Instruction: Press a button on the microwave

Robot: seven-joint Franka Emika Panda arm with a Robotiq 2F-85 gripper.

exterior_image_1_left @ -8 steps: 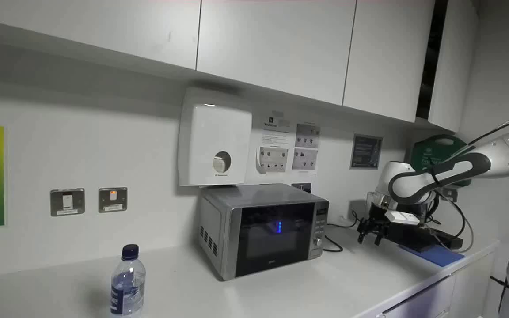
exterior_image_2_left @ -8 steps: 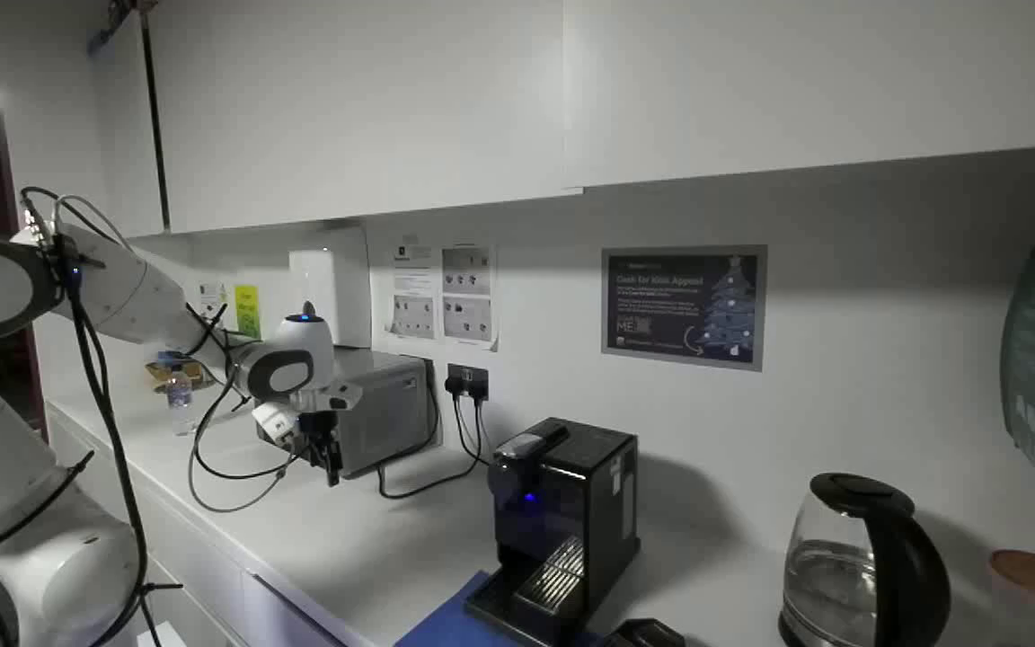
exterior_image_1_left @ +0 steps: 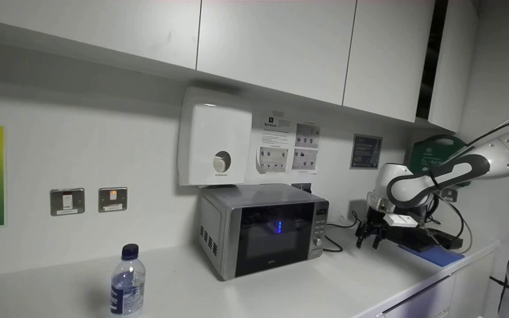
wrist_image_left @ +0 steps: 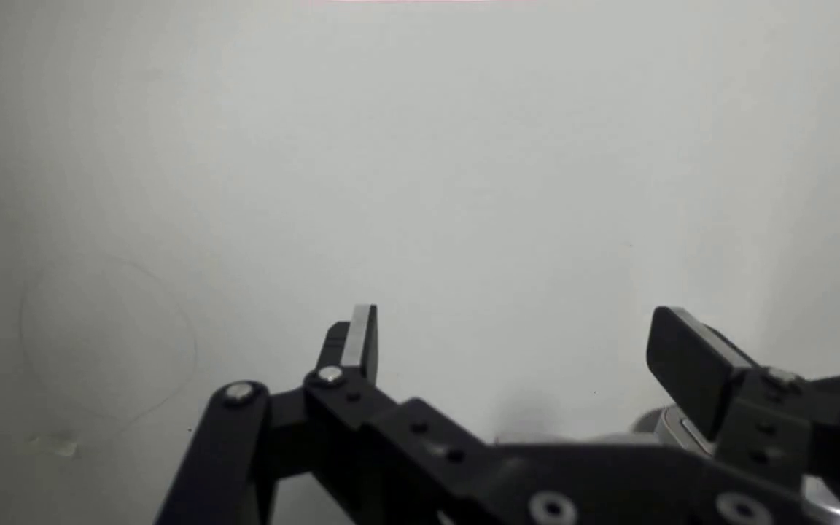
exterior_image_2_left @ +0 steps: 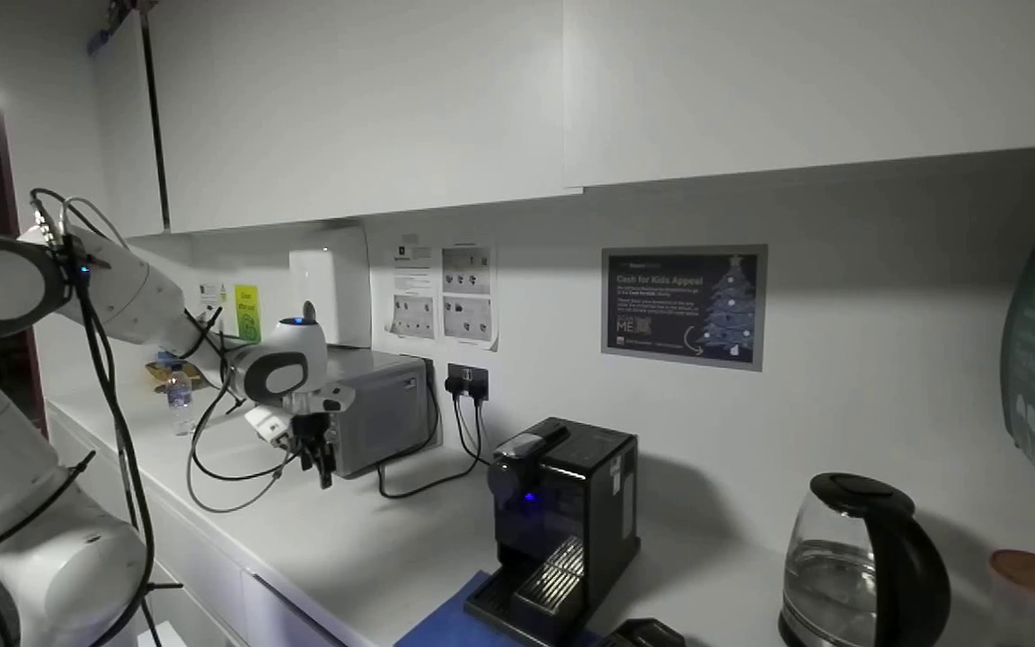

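We see white cupboards [exterior_image_1_left: 276, 48] above a white counter [exterior_image_1_left: 184, 291], with the robot arm [exterior_image_2_left: 5, 485] reaching over it. The silver-grey microwave [exterior_image_1_left: 259, 196] stands on the counter below a white wall box [exterior_image_1_left: 219, 128], a blue glow [exterior_image_1_left: 279, 227] showing on its dark door [exterior_image_1_left: 276, 254]. In an exterior view we find a black coffee machine [exterior_image_2_left: 607, 485] near a glass kettle [exterior_image_2_left: 827, 562]. The gripper [wrist_image_left: 512, 335] points down over the counter, near the microwave but apart from it; in the wrist view we see its fingers [wrist_image_left: 358, 339] spread wide. We note a capped plastic bottle [exterior_image_1_left: 129, 282], the microwave's narrow control strip [exterior_image_1_left: 320, 227] and its round knob [exterior_image_1_left: 318, 241].
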